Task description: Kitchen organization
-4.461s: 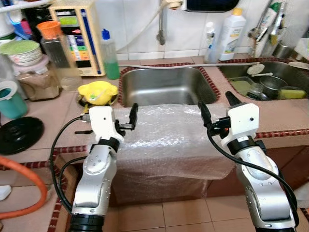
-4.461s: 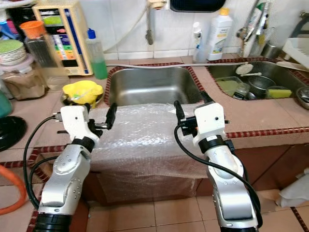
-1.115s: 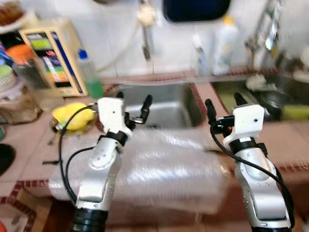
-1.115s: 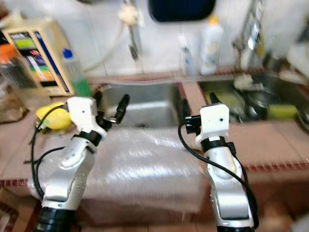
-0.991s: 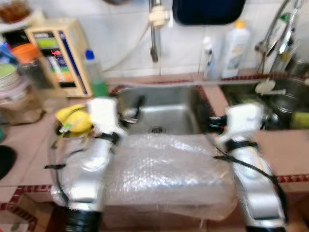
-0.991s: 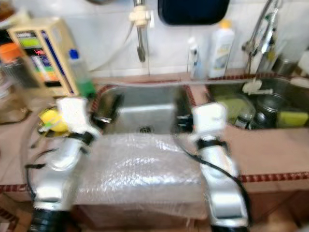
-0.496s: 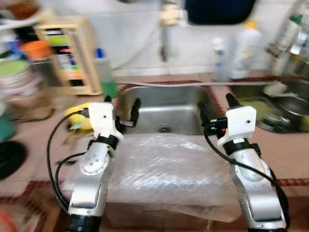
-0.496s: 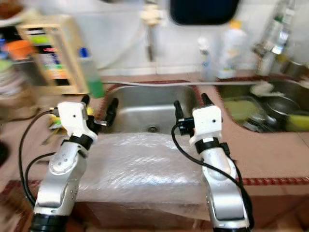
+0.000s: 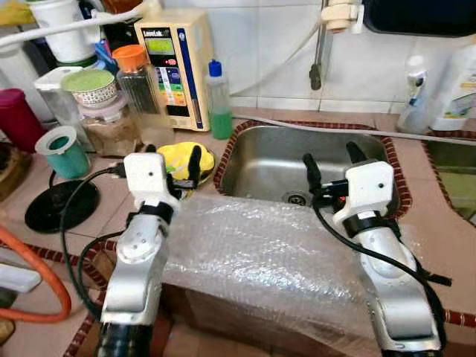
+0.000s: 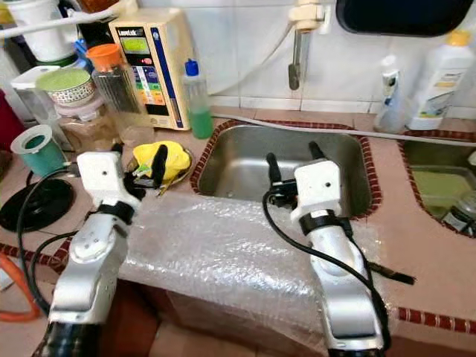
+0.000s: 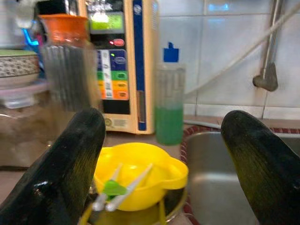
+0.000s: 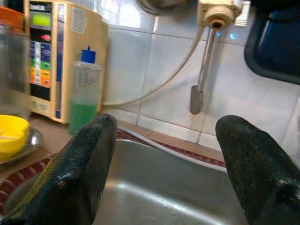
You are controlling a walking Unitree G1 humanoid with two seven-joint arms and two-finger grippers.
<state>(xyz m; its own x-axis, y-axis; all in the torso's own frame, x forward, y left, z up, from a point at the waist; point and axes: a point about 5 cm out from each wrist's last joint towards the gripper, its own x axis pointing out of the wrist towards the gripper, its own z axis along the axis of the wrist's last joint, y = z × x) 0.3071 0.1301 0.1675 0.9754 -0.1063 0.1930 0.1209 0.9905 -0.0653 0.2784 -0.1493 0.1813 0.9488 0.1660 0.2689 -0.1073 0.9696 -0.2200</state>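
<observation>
Both arms are raised in front of me over a sheet of bubble wrap (image 9: 260,249) draped over the counter's front edge. My left gripper (image 9: 172,155) is open and empty, hovering just in front of a yellow bowl (image 9: 178,158) that holds a few utensils (image 11: 117,185). My right gripper (image 9: 331,160) is open and empty above the near rim of the steel sink (image 9: 275,152). In the right wrist view the sink basin (image 12: 159,190) lies between the two black fingers (image 12: 79,173).
On the left counter stand a green soap bottle (image 9: 218,100), a beige appliance (image 9: 175,63), an orange-lidded jar (image 9: 137,82), a teal cup (image 9: 61,149) and a black disc (image 9: 59,204). A tap pipe (image 9: 321,44) hangs over the sink. White bottles (image 9: 461,85) stand right. An orange hose (image 9: 52,260) curves low left.
The whole view has swung to the left and sharpened, bringing more of the left counter into sight. Both grippers stay open and raised over the bubble wrap.
</observation>
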